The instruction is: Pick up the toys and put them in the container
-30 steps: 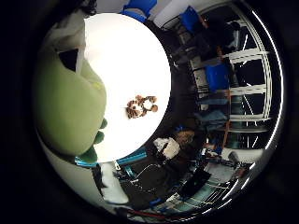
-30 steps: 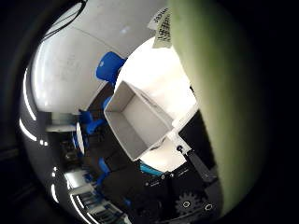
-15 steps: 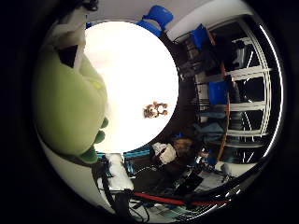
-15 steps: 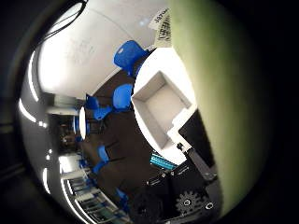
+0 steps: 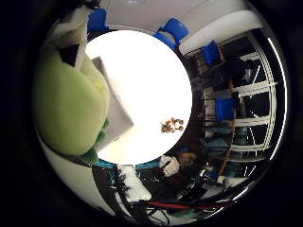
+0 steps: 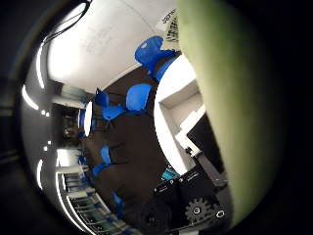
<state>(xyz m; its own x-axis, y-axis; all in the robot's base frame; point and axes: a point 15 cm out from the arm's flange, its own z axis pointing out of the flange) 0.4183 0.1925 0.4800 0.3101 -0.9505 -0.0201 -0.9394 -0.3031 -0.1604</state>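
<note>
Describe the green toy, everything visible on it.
The green toy is a soft, plush-looking thing in pale yellow-green, with a darker green bit at one end. It fills much of both palm views, so it sits close against the palm, up off the round white table. In the little-finger-side view it overlaps the grey container on that table. Its whole shape cannot be made out; the fingers on it are not clearly visible.

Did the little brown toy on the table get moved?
No. The little brown toy lies on the white table, same patch near the edge. The view shifted because the hand carrying the green toy moved.
</note>
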